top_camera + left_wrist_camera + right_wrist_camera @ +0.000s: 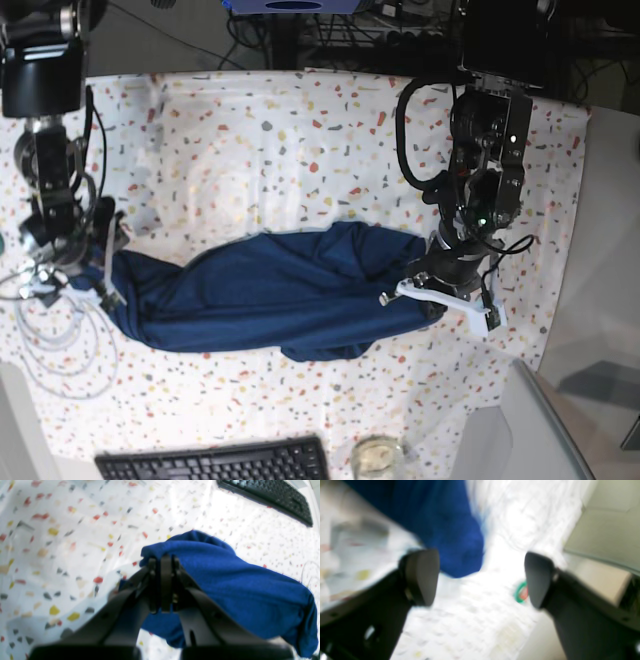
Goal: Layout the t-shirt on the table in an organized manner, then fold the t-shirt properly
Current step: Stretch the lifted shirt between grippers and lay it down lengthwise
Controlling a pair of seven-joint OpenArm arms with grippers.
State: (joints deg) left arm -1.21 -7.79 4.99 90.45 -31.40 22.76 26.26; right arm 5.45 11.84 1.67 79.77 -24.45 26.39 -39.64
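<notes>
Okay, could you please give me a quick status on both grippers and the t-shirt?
Left gripper shut on the t-shirt. Right gripper open, fabric just beyond its jaws. T-shirt stretched across the table, still rumpled. Keyboard near the front edge, clear of the cloth.

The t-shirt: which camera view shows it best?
The base view: the whole t-shirt lies stretched across the table between both arms. The left wrist view shows much of it, stretching away from the end pinched in the left gripper; the right wrist view shows a blurred corner.

T-shirt — soft matt knit; table — flecked cloth.
</notes>
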